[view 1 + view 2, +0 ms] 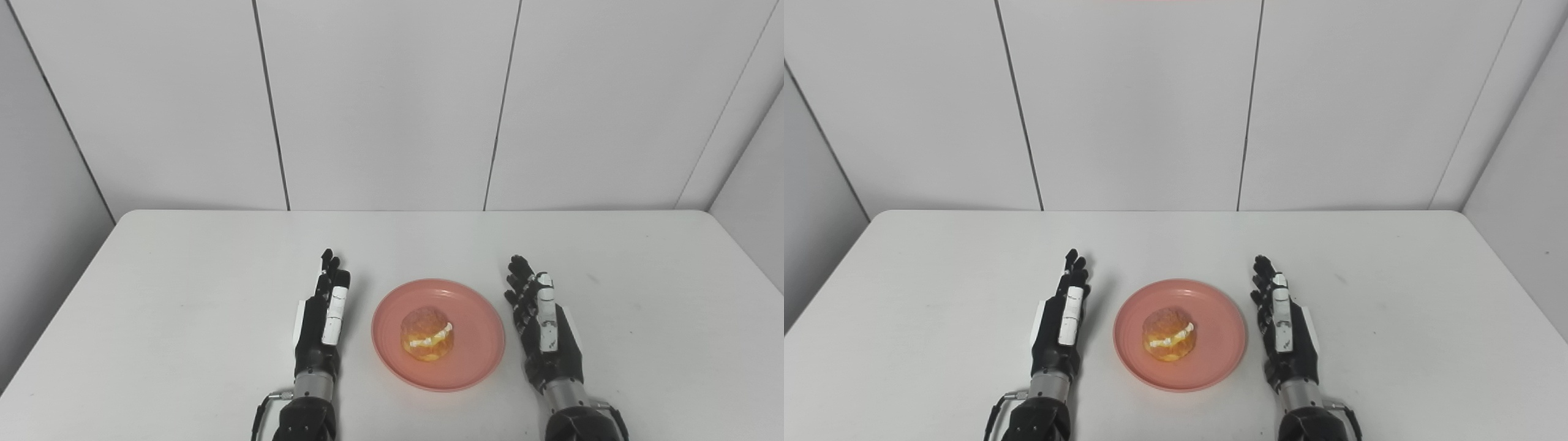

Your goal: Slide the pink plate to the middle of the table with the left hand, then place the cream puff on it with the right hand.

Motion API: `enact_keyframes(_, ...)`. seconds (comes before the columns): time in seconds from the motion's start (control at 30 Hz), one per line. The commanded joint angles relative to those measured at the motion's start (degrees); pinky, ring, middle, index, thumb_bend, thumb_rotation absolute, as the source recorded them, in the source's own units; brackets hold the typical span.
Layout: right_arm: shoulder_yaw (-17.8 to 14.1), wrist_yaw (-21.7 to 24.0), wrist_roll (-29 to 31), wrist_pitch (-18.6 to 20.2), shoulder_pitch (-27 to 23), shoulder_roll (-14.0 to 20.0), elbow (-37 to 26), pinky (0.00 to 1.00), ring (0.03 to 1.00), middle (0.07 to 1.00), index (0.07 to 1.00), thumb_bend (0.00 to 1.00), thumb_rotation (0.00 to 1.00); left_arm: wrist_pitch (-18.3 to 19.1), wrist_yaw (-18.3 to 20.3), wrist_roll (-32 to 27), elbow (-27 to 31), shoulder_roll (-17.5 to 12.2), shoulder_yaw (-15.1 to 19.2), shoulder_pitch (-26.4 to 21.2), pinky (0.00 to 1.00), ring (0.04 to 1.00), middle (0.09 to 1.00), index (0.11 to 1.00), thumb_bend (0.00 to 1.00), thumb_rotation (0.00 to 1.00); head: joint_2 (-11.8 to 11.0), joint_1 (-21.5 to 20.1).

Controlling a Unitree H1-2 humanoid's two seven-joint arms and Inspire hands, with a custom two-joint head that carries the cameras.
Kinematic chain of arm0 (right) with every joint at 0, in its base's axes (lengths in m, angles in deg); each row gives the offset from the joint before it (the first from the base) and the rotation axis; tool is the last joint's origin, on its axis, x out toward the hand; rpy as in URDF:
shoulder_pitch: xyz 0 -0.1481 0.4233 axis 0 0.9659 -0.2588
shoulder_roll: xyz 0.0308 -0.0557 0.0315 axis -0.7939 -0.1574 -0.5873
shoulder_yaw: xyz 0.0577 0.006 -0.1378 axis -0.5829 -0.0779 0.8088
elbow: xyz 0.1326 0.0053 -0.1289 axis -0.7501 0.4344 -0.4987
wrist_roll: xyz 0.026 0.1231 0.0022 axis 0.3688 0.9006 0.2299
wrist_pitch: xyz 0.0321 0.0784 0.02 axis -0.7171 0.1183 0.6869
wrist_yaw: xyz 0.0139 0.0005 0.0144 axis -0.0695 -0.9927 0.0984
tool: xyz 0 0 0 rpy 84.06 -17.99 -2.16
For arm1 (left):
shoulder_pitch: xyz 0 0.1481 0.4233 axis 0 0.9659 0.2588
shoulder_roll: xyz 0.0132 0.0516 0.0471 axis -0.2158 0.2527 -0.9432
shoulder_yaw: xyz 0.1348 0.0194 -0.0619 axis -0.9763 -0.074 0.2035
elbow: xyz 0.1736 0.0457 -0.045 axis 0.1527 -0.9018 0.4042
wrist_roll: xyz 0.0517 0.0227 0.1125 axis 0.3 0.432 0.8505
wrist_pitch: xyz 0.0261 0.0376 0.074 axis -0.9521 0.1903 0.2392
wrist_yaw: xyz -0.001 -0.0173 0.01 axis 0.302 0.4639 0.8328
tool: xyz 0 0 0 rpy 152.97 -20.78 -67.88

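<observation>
A pink plate (471, 343) lies on the white table (184, 294), near the front middle. A golden cream puff (427, 334) with white filling sits in the plate's centre. My left hand (323, 318) rests just left of the plate, fingers straight and pointing away, open and empty. My right hand (542, 324) rests just right of the plate, fingers straight, open and empty. Neither hand touches the plate. The same layout shows in the right eye view: plate (1213, 343), puff (1168, 334), left hand (1062, 321), right hand (1283, 324).
White wall panels (392, 104) rise behind the table's far edge. Bare tabletop stretches to the left, right and behind the plate.
</observation>
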Motion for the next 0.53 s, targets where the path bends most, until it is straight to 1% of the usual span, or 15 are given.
enact_keyframes(0.0,0.3,-0.4,-0.3,0.9,1.8,-0.1,0.1,1.00,1.000,0.971,0.924,0.89,1.00,2.5,0.0,0.3,-0.9,-0.5,0.4,2.1,0.98,1.000,0.995,0.997,0.99,0.93,0.8,0.0)
enact_keyframes(0.1,0.9,-0.6,-1.1,1.3,2.1,0.3,-0.6,1.00,1.000,0.979,0.932,0.88,1.00,1.9,-1.1,0.8,-0.3,0.0,0.6,2.4,0.97,1.000,0.990,0.993,0.99,0.94,1.3,-0.1)
enact_keyframes(0.13,1.1,-0.7,-1.5,1.5,2.2,0.5,-0.9,1.00,1.000,0.981,0.934,0.88,1.00,1.7,-1.4,0.9,0.0,0.3,0.7,2.6,0.97,1.000,0.989,0.992,0.99,0.94,2.3,0.0)
enact_keyframes(0.27,1.0,-1.1,-1.5,1.5,2.1,0.8,-1.4,1.00,1.000,0.988,0.937,0.89,1.00,1.3,-1.5,0.8,0.2,1.1,1.4,3.0,0.99,1.000,0.992,1.000,0.98,0.94,2.2,0.1)
enact_keyframes(0.3,0.9,-1.2,-1.4,1.3,2.1,0.9,-1.4,1.00,1.000,0.991,0.940,0.90,1.00,1.2,-1.5,0.9,0.2,1.2,1.5,3.0,0.98,1.000,0.993,1.000,0.96,0.95,2.2,0.1)
enact_keyframes(0.33,0.9,-1.3,-1.7,0.9,2.0,1.1,-1.4,1.00,1.000,0.994,0.944,0.89,1.00,0.9,-1.8,1.3,0.1,1.4,1.5,3.1,0.98,1.000,0.990,1.000,0.94,0.95,1.6,0.0)
enact_keyframes(0.4,1.0,-1.6,-2.5,0.5,1.9,1.4,-1.5,1.00,1.000,0.995,0.945,0.88,1.00,0.4,-2.2,1.9,-0.1,1.6,1.6,3.1,0.97,0.996,0.986,1.000,0.93,0.95,1.7,-0.1)
enact_keyframes(0.5,0.8,-1.8,-2.4,0.5,1.9,1.5,-1.9,1.00,1.000,0.999,0.944,0.87,1.00,0.8,-2.4,2.0,0.5,1.8,1.5,3.3,0.97,0.993,0.984,1.000,0.92,0.95,1.8,0.3)
